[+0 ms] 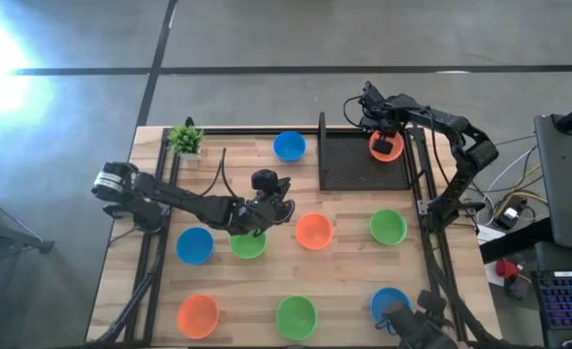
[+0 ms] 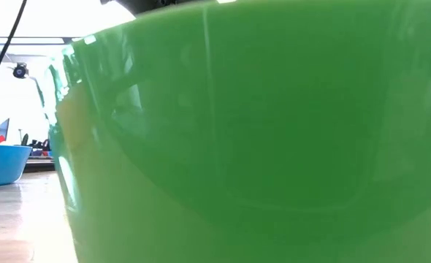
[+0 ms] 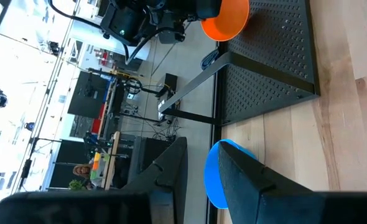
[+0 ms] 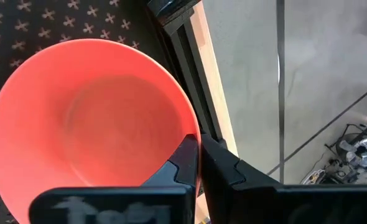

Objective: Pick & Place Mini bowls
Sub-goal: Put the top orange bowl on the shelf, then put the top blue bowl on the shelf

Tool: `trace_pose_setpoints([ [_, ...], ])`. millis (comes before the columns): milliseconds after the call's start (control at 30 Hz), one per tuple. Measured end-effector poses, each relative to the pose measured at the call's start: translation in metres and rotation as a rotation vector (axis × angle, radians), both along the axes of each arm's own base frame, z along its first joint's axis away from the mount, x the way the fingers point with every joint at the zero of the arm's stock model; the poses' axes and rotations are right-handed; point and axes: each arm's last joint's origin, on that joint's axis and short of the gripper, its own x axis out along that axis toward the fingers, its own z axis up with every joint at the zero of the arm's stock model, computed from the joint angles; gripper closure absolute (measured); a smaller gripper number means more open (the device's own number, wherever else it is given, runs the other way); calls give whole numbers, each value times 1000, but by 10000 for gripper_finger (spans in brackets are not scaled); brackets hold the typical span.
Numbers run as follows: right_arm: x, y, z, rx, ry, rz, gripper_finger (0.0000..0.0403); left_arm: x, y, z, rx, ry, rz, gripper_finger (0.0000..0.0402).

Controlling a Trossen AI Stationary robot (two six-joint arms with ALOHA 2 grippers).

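Nine mini bowls show in the high view. My right gripper [image 1: 384,136] is at the far right, shut on an orange bowl [image 1: 387,146] over the black perforated tray [image 1: 349,160]. My left gripper [image 1: 270,206] is open near the table's middle and touches nothing; a green bowl [image 1: 248,243] sits partly under its arm. Resting on the wood are a blue bowl [image 1: 289,145] at the far edge, a blue bowl [image 1: 195,244], an orange bowl [image 1: 313,231] and a green bowl [image 1: 388,227]. An orange, a green and a blue bowl lie along the near edge. My right gripper [image 4: 199,148] pinches the orange bowl's rim [image 4: 193,134]. One finger [image 4: 182,163] is inside the bowl and the other outside. The fingers come from above. The bowl's mouth faces up, over the tray's perforated floor [image 4: 22,18]; whether it rests there I cannot tell.
A small potted plant [image 1: 185,139] stands at the far left corner. The tray has a raised black wall [image 3: 233,59] on its left side. One green bowl [image 2: 259,131] fills the low view, with a blue bowl [image 2: 0,162] beside it. Black frame rails run along both table sides.
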Motion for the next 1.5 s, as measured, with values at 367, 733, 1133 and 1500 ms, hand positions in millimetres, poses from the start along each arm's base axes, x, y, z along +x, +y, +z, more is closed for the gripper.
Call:
trace_pose_setpoints([
  [367,0,0,0,-6,11,9,393,0,0,0,-2,-3,1,312],
  [733,0,-1,1,-25,48,18,329,0,0,0,-3,-3,1,312],
  [1133,-2,1,3,-60,-3,-93,328,0,0,0,-24,-27,9,312],
  [1500,-6,34,53,-89,-250,-120,350,-4,14,8,-131,-125,35,312],
])
